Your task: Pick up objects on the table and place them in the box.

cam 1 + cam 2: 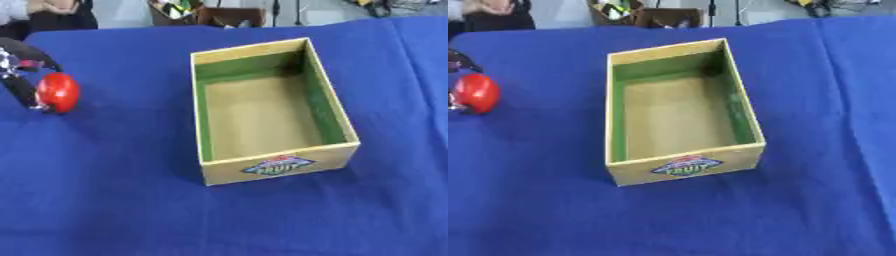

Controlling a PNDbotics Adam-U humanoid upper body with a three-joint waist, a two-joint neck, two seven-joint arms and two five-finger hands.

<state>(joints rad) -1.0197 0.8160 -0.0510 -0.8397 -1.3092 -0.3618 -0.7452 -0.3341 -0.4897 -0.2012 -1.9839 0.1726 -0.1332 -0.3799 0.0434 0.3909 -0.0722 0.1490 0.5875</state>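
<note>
A round red object (58,92), like an apple, is at the far left over the blue cloth. My left hand (22,80) comes in from the left edge with its black fingers curled round the red object. An open cardboard box (352,131) with green inner walls and a fruit label on its front stands in the middle of the table. Nothing shows inside it. My right hand appears in neither view.
The blue cloth (122,200) covers the whole table. Past the far edge stand a brown container with items (179,11) and a person at the top left corner, away from the work.
</note>
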